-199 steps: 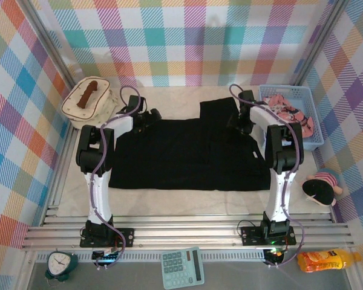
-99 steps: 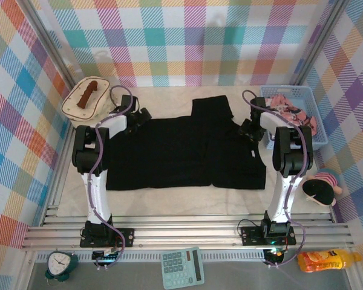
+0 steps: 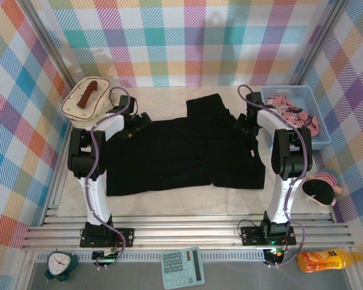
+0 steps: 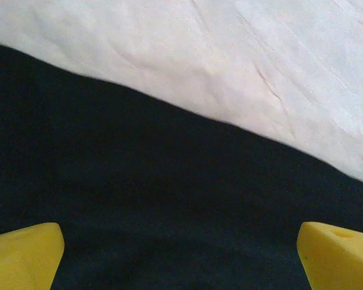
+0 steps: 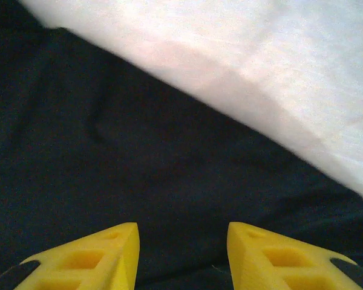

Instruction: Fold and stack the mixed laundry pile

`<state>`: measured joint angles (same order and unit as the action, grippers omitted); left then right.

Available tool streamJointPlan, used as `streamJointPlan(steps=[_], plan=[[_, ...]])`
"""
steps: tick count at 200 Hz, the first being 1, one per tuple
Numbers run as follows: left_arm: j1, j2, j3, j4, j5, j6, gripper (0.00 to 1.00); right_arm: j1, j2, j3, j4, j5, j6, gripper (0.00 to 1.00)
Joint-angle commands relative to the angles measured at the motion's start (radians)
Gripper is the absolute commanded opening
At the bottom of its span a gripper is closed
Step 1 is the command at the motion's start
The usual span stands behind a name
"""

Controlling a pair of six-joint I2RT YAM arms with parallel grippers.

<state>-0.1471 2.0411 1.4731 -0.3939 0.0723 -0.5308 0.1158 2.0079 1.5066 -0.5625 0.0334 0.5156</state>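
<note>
Dragged leftward, black shirt lies beneath right pincer.

Bright, even overhead light is leaving only faint shadows in the top view. The large plain black shirt is swallowing detail. Wrist views are looking soft, the pale counter glaring.
</note>
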Motion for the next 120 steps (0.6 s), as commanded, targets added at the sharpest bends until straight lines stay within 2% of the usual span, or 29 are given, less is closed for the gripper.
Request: streamJointPlan(steps=[1,26,52,80,120], plan=[[-0.028,-0.057,-0.002,-0.011,0.048,0.018,0.99,0.038,0.058,0.086,0.013,-0.045,0.0,0.43],[-0.028,-0.01,0.009,0.014,0.01,0.03,0.99,0.047,0.15,0.164,-0.002,-0.065,0.028,0.42],[-0.024,0.054,0.018,0.008,-0.031,0.046,1.0,0.044,0.181,0.148,-0.012,-0.03,0.043,0.43],[-0.025,0.069,-0.035,0.024,0.015,0.026,0.99,0.042,0.143,0.071,-0.034,0.007,0.041,0.46],[-0.043,-0.013,-0.184,0.066,0.074,-0.011,0.99,0.039,0.017,-0.111,-0.046,0.062,0.038,0.48]])
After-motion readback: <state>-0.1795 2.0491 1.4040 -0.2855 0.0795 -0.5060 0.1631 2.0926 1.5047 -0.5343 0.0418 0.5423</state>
